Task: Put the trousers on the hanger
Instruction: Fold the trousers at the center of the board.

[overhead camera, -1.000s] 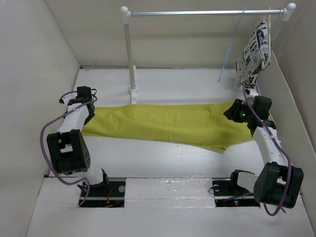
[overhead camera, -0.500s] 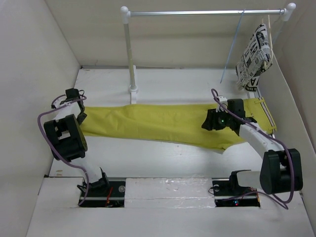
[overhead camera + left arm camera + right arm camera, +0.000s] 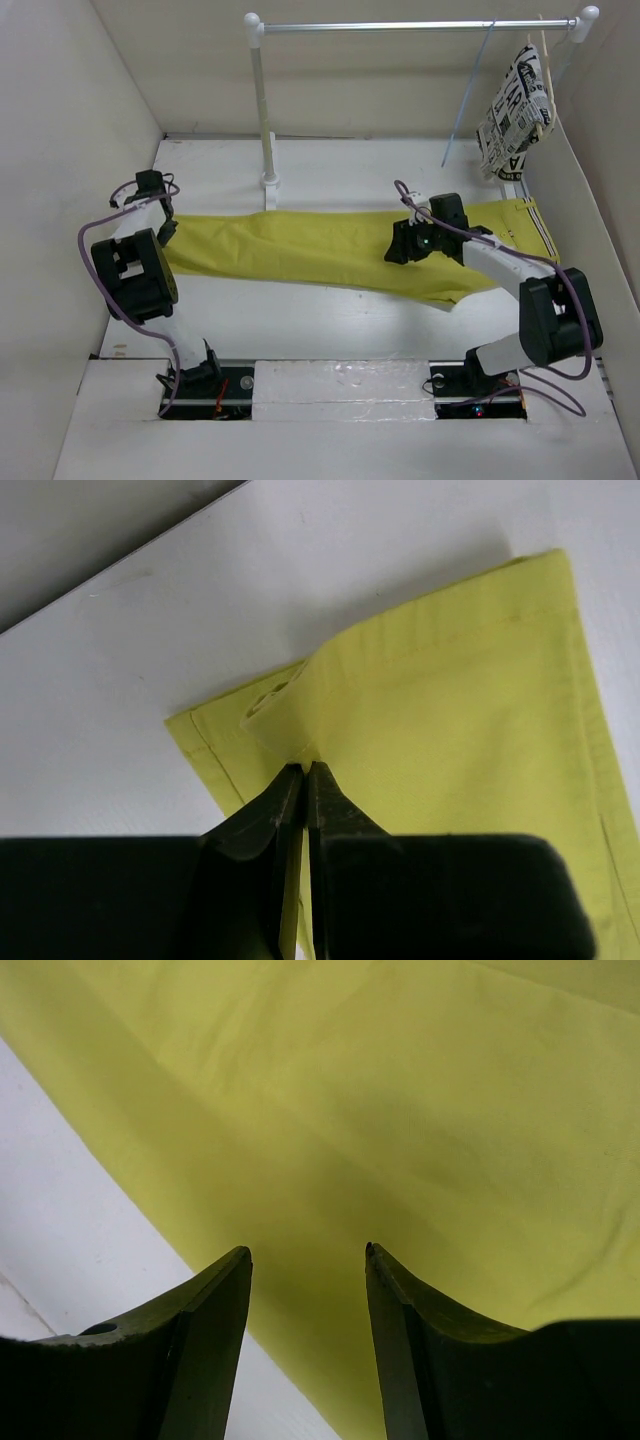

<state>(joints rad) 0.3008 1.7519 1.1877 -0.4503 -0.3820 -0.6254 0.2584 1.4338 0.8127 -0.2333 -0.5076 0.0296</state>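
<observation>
Inspection finds the trousers [image 3: 330, 250] lying flat and lengthwise across the desk [image 3: 350, 180]. The striped waist is towards the right wall and the leg ends are at the left. The left claw [image 3: 303, 770] is pressed together on a small raised fold at the corner of the leg end. It pinches the cloth near the stitched edge, and how many layers it holds cannot be told. The right claw [image 3: 308, 1252] is spread above the middle of the garment with only flat fabric below it and nothing between its fingers. The hanger [image 3: 470, 90] hangs from the rail [image 3: 420, 25] at the back right, well apart from the trousers and just beside the newspaper-print cloth [image 3: 515, 110]. In my judgement the step in hand is securing a two-point hold before any lift, and the task is at an early stage. To do this well, the left pinch should be tested with a gentle rise, since a bite this close to the corner may slip or peel off one layer. The right claw should come straight down and press lightly so a ridge of cloth bunches between its fingers before it closes. It should avoid snagging the desk. Both ends should then rise together, keeping the garment level so that it drapes evenly over the hanger bar.
</observation>
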